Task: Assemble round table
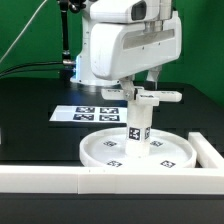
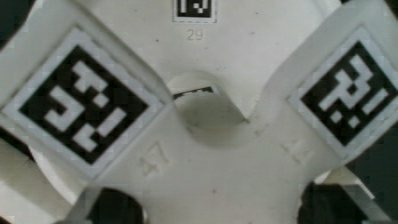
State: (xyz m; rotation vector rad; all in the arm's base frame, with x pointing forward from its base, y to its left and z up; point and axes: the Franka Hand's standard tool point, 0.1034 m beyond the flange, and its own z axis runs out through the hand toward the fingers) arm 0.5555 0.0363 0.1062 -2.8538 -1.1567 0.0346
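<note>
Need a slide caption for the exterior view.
Panda tool holding cross-shaped piece atop the post, upright on the round disc.

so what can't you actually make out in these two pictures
- Gripper: in the exterior view the flat cross-shaped piece covers the fingertips; the fingers are spread apart around it.
- Post to cross-shaped piece joint: too small in the exterior view.
- Round disc: partly hidden in the wrist view, beneath the cross-shaped piece.
- Marker board: partly behind the post.

Post [image 1: 138, 125] upright on disc [image 1: 100, 150]; cross-shaped piece [image 1: 157, 96] atop post; marker board [image 1: 90, 113] behind.
</note>
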